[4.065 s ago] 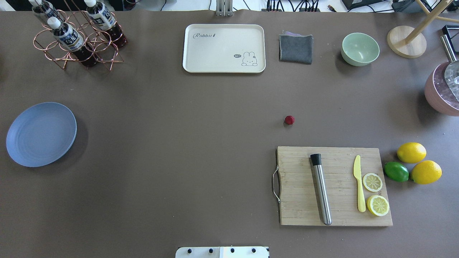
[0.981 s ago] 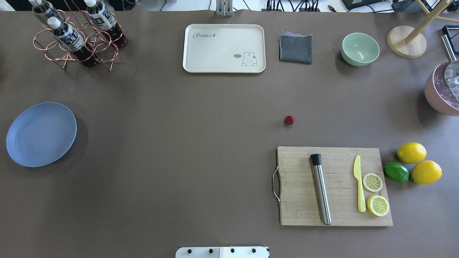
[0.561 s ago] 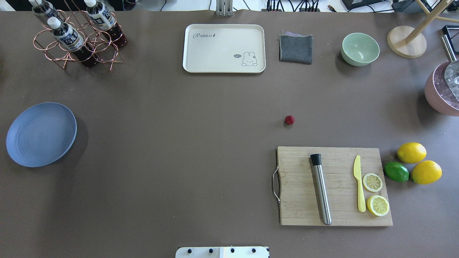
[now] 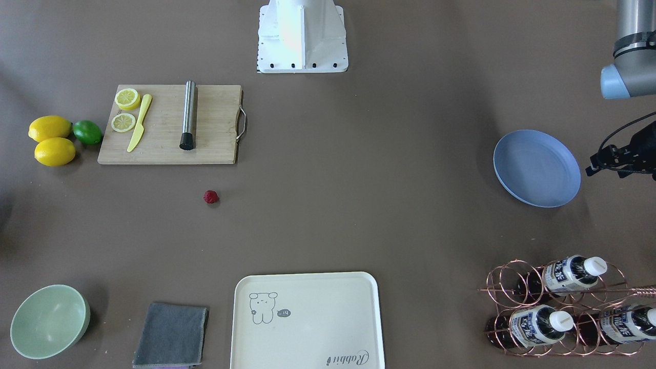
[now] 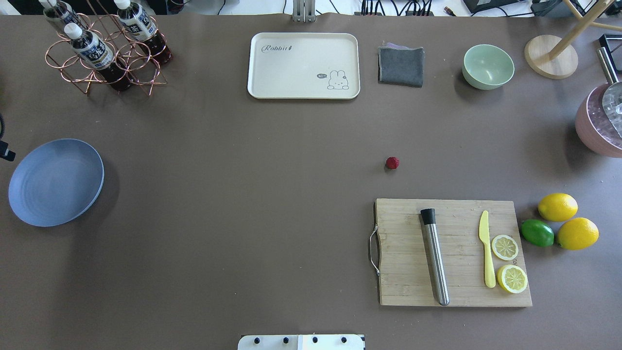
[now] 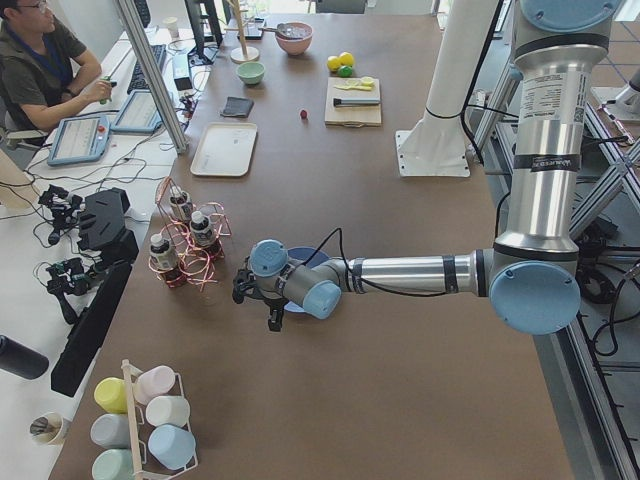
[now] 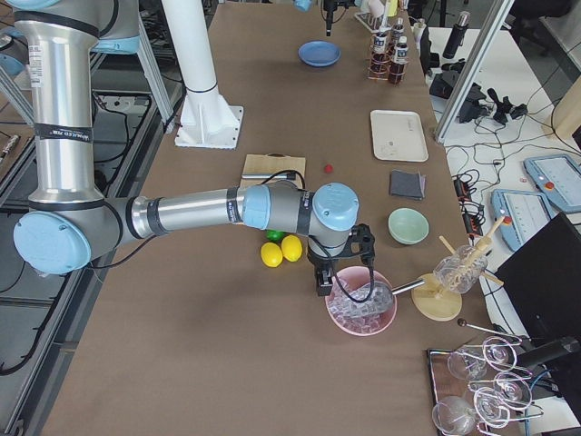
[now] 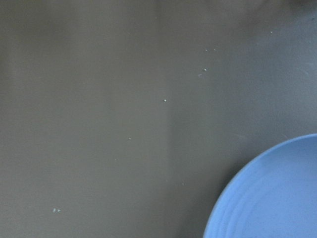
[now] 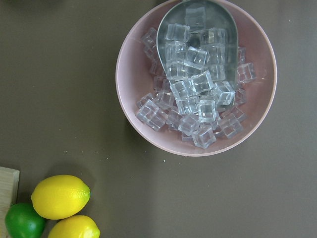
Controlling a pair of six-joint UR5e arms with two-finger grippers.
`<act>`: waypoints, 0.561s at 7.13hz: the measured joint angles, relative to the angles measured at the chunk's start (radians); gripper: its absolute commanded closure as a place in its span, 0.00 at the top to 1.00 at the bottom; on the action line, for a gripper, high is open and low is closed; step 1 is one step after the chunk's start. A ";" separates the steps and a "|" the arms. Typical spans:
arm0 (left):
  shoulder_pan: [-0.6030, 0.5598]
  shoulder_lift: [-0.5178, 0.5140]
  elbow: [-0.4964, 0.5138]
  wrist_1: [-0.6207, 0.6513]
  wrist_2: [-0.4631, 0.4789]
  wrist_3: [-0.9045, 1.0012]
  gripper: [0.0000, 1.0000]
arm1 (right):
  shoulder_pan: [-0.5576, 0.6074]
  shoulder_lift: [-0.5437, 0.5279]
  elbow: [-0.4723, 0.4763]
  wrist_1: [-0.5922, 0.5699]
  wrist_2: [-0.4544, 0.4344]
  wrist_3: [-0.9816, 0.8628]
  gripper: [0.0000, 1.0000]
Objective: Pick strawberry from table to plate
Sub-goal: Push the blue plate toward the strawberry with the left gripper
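Note:
The strawberry (image 5: 392,163) (image 4: 210,197), small and dark red, lies on the brown table (image 5: 243,194), just beyond the cutting board. Far off at the table's left end sits the light blue plate (image 5: 56,182) (image 4: 536,168), with nothing on it; its rim also fills a corner of the left wrist view (image 8: 272,198). My left gripper (image 4: 628,154) (image 6: 260,298) hangs beside the plate's outer edge, and it is wide open, though I cannot tell whether it is starting to close. My right gripper (image 7: 320,282) hovers by the pink ice bowl (image 9: 195,79), fully open.
A wooden cutting board (image 5: 408,277) carries a steel muddler, a yellow knife and two lemon slices. Lemons (image 5: 558,206) and a lime lie to its right. Along the far edge stand a bottle rack (image 5: 104,48), a cream tray (image 5: 303,65), a grey cloth and a green bowl (image 5: 488,66).
A black part of my left arm has come into the overhead view at the left edge, beside the plate. The strawberry and the other objects have stayed put.

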 measured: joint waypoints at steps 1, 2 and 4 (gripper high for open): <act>0.027 0.003 0.008 -0.040 0.014 -0.035 0.83 | -0.003 0.000 -0.001 0.000 0.004 0.000 1.00; 0.049 0.007 0.014 -0.068 0.033 -0.054 0.73 | -0.006 -0.001 -0.002 0.000 0.006 0.000 1.00; 0.064 0.011 0.019 -0.084 0.046 -0.066 0.63 | -0.008 -0.003 -0.003 0.001 0.007 0.000 1.00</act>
